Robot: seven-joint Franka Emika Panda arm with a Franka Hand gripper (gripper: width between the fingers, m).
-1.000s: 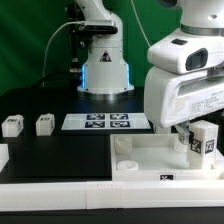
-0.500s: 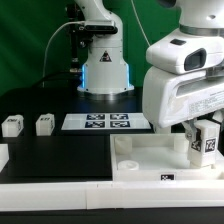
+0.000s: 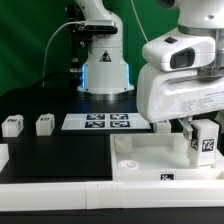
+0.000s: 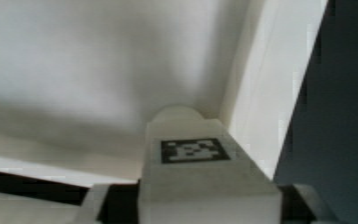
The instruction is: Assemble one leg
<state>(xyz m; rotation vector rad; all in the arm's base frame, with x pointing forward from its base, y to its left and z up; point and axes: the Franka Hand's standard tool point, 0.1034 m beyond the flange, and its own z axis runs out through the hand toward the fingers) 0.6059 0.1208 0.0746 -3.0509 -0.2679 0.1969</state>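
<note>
White housing hides most of your gripper [image 3: 203, 135]; its fingers are barely visible, yet it is clenched on the leg [image 3: 206, 142], held upright over the tabletop [image 3: 150, 160] near the exterior view's right edge. Since a second ago, your gripper has turned slightly in place.

End effector [image 3: 204, 133] grips leg [image 3: 205, 143]

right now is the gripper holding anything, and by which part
Yes. The gripper holds the leg, a small white post with a marker tag, by one end. The rest of it points at the white tabletop below.
</note>
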